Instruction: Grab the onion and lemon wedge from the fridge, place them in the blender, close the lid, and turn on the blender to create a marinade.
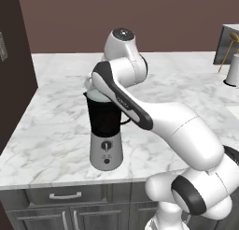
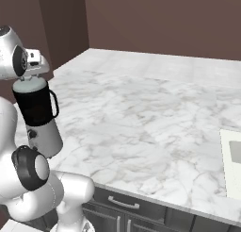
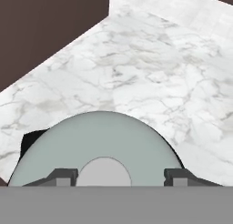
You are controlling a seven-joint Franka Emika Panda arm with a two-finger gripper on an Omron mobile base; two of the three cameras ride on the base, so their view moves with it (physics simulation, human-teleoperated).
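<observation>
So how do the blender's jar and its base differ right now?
The jar is dark, nearly black, with a side handle; the base is silver-grey with a black knob. The jar sits on top, capped by the pale lid; the base rests on the counter. Both stand upright.

A near-black blender (image 1: 105,119) jar on a silver-grey base with a black knob, capped by a pale grey-green lid (image 3: 98,143), stands on a white, grey-veined marble desk (image 1: 60,131) over dark grey cabinets (image 1: 65,208), against what appear to be brown walls (image 1: 140,14).
</observation>
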